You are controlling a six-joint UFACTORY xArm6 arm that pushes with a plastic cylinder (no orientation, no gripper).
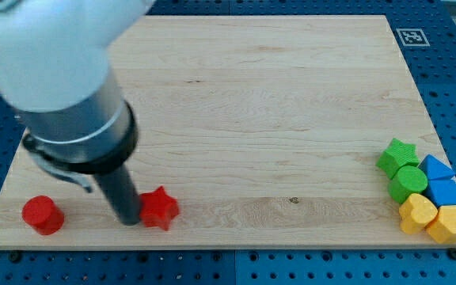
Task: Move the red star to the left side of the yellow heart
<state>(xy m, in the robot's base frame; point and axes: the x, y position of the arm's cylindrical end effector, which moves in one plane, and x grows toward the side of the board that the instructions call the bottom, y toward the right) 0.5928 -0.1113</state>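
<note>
The red star (159, 208) lies near the board's bottom edge at the view's left. My tip (127, 221) stands right against the star's left side. The yellow heart (417, 212) sits far off at the view's bottom right, in a tight cluster of blocks. A red cylinder (41, 214) lies to the left of my tip, near the bottom left corner.
The cluster at the bottom right also holds a green star (397, 155), a green cylinder (408, 182), two blue blocks (436, 169) (445, 192) and a yellow hexagon (450, 224). The arm's large body (62, 71) covers the board's top left.
</note>
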